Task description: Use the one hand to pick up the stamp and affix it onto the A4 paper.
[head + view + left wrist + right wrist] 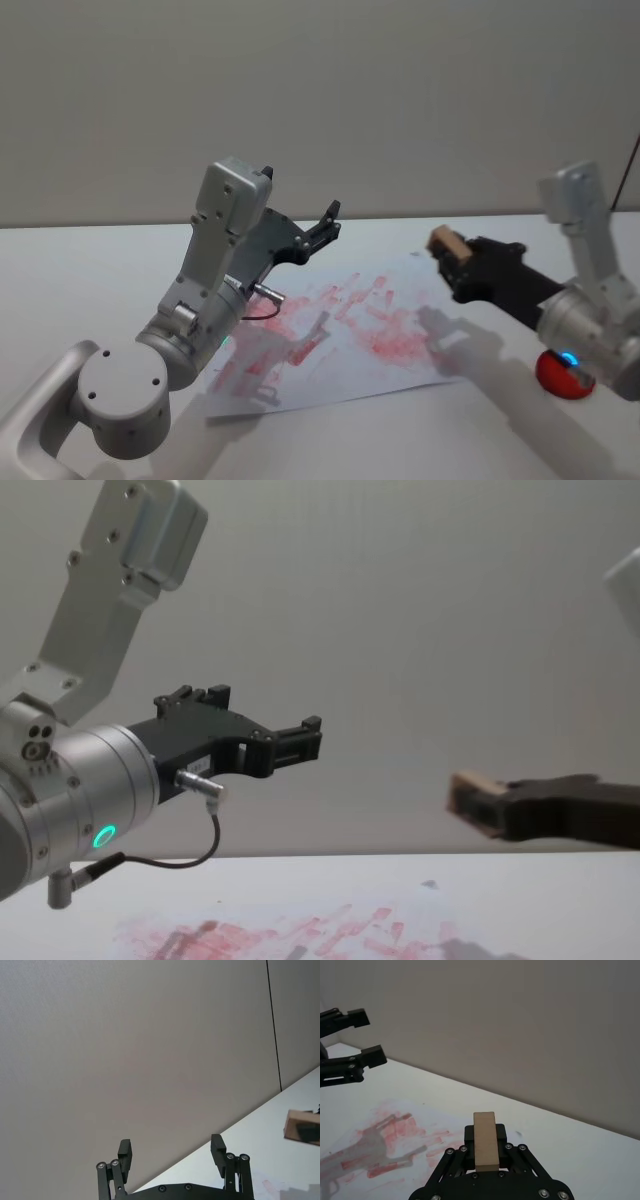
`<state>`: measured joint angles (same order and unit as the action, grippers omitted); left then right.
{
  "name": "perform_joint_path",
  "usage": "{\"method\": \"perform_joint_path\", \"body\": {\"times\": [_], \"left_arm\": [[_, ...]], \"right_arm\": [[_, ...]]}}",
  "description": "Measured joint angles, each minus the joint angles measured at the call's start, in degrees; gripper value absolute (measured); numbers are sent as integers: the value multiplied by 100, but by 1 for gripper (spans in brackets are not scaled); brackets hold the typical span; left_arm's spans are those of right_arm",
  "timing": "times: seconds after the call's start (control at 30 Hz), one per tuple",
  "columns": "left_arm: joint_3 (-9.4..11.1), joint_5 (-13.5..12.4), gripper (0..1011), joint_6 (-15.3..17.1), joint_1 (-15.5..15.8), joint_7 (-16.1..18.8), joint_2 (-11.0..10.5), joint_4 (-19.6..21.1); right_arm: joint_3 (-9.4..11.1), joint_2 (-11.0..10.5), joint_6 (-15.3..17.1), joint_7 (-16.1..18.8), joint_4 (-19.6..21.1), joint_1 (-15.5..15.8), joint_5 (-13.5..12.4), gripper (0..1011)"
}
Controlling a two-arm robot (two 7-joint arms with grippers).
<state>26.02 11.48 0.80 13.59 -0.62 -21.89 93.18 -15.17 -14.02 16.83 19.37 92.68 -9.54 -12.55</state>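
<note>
In the head view, the stamp (444, 241) is held pinched in the right gripper (458, 264), aloft over the far right edge of the A4 paper (340, 345). The left gripper (328, 222) hangs above the sheet's left part. In the left wrist view, the left jaws are seen spread, with nothing between them. In the right wrist view, the wooden block is seen clamped, with the red prints to the left of it. In the chest view, the stamp is seen well above the sheet. Carrying is judged to be the step in hand. Next, the stamp would have to be lowered and pressed flat on the paper.
</note>
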Motion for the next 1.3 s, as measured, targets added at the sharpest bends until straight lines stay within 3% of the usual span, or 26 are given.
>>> {"method": "perform_joint_path", "body": {"times": [0.37, 0.43, 0.63, 0.9, 1.3], "left_arm": [[0, 0, 1001, 0, 0, 0, 0, 0], [0, 0, 1001, 0, 0, 0, 0, 0], [0, 0, 1001, 0, 0, 0, 0, 0], [0, 0, 1001, 0, 0, 0, 0, 0], [0, 0, 1001, 0, 0, 0, 0, 0]], "right_arm": [[295, -439, 276, -804, 771, 701, -532, 219], [390, -587, 391, -1017, 959, 944, -689, 219], [543, -820, 609, -1340, 1200, 1305, -909, 219], [645, -987, 794, -1523, 1295, 1534, -1019, 219], [679, -1068, 1010, -1541, 1240, 1608, -1026, 219]]}}
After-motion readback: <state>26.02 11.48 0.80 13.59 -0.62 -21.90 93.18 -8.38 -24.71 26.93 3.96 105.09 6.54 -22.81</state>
